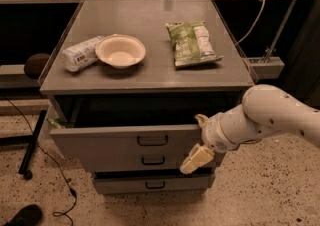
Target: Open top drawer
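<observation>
A grey cabinet's counter (150, 20) fills the middle. The white robot arm (270, 117) reaches in from the right. Below the counter, the top drawer (115, 142) stands partly out. The gripper (199, 139) sits at its right end, with the fingers (196, 159) spread apart and grasping nothing. On the counter lie a green chip bag (192, 43), a paper bowl (120, 50) and a white packet (82, 53).

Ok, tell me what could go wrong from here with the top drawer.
1. The tool sits open at the right end of the wide grey metal top drawer, away from its small dark pull handle; an off-centre pull may skew the partly open drawer, or the tool may slip off.
2. Its lower finger hangs in front of the narrower grey middle drawer front and might snag it.
</observation>
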Motion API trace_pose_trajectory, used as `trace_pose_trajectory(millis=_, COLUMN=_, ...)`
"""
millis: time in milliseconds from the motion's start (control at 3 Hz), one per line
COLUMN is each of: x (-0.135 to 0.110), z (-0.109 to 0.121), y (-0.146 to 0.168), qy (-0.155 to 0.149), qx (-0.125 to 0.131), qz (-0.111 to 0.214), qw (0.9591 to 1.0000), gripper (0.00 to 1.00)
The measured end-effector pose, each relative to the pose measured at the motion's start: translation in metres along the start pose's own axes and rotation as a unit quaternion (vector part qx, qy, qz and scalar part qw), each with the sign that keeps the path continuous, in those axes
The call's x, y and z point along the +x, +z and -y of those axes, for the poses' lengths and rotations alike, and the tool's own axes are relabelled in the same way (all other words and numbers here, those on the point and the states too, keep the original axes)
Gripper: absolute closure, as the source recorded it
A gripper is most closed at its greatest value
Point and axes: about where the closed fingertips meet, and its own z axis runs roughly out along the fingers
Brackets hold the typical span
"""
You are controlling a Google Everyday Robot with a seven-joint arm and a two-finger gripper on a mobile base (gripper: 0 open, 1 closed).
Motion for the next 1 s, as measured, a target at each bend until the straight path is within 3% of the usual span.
trace_pose_trajectory(millis=1000, x=-0.0014, z=-0.0073, y=-0.013, qy=-0.002, qx=-0.008, qz=-0.004, qw=1.0, gripper=0.89)
